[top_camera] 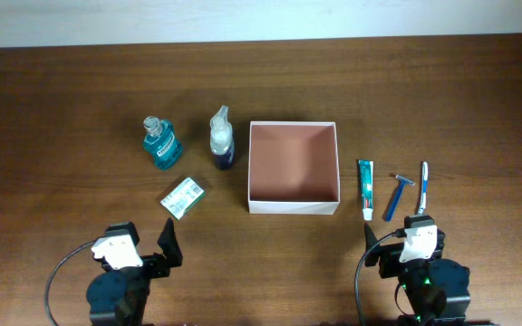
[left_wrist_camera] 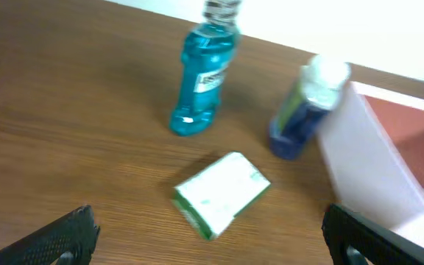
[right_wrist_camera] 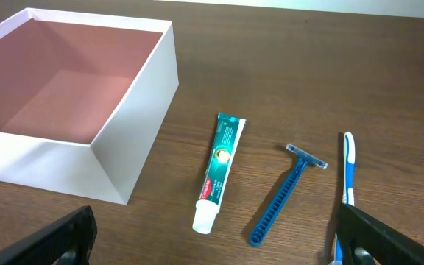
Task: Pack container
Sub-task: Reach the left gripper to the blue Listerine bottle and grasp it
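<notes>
Dark brown wooden table [top_camera: 62, 109], pale wall strip along the far edge.

The container [top_camera: 294, 206] sits near centre: square, shallow, white walls, reddish-brown inside, nothing in it.

To its left:
- blue mouthwash bottle [top_camera: 159, 145], upright
- spray bottle [top_camera: 222, 140] with a dark blue base, just beside the container's left wall
- small green-and-white box [top_camera: 183, 197], lying flat and skewed, nearer the arms

To its right, lying side by side and apart from one another:
- toothpaste tube [top_camera: 366, 187], cap toward the arms
- blue razor [top_camera: 396, 196], angled
- blue-and-white toothbrush [top_camera: 423, 186]

Left gripper [left_wrist_camera: 208, 224] hangs well above the table at the near edge. Jaws spread wide, nothing between them. The small box lies ahead of it.

Right gripper [right_wrist_camera: 213, 217] likewise at the near edge. Jaws spread wide and holding nothing, with the toothpaste and razor ahead and the container's near corner off to its left.
</notes>
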